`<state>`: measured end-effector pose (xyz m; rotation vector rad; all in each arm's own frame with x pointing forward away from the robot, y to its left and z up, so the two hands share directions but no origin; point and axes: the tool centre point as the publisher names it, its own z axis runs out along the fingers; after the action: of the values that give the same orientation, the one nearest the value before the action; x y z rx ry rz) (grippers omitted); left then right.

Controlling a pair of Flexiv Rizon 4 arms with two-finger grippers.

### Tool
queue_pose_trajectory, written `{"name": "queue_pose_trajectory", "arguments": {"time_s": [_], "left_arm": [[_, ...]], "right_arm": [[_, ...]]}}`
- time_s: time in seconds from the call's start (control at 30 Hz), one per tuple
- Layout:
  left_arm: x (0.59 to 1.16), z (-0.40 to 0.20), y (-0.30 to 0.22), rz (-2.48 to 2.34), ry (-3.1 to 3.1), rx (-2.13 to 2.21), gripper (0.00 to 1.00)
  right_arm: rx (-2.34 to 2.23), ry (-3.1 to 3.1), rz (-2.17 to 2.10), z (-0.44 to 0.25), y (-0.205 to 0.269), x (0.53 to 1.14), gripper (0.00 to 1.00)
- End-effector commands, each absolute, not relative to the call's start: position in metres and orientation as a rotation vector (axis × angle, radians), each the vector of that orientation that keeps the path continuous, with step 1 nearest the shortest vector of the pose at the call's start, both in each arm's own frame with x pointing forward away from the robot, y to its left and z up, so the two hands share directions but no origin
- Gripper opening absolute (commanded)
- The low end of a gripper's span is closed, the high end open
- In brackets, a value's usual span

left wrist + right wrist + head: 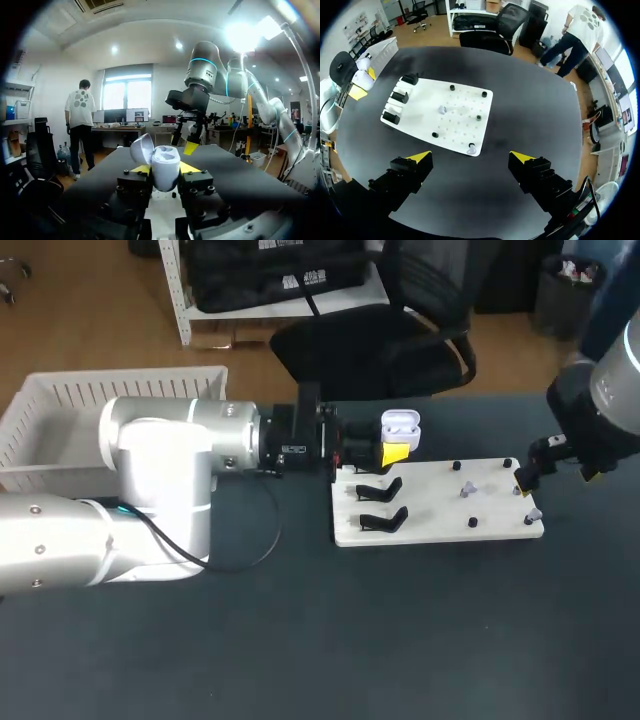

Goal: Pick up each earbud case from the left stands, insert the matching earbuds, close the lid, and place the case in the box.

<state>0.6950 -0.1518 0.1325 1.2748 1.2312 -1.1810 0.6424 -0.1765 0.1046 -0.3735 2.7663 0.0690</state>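
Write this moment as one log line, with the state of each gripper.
left gripper: shut on open case | right gripper: open, empty, near right end of board | earbuds: on board

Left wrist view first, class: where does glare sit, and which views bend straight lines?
Left wrist view: glare burns out beside the right arm, while the earbud case in the left gripper is evenly lit. Right wrist view: the table bulges round. Head view: the board keeps straight edges, no glare.

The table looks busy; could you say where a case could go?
Bare: the dark table in front of the white board, and the board's strip between stands and pegs. Crowded: the stands' far end, where the left fingers hold the case.
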Motion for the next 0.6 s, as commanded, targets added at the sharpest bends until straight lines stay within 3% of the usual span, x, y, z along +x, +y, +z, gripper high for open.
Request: {"name": "queue_pose_trajectory", "arguments": {"time_s": [0.03,0.6], "left_arm": [[0.693,0.133,-0.152,-1.175,1.234,1.271,0.00],[0.693,0.133,-0.152,-1.175,1.234,1.271,0.00]], "right_arm": [[-0.331,2.742,-0.117,0.104,-0.175,0.639,1.00],[-0.277,2.806,-0.220,0.070,-0.188,0.643,1.00]]}}
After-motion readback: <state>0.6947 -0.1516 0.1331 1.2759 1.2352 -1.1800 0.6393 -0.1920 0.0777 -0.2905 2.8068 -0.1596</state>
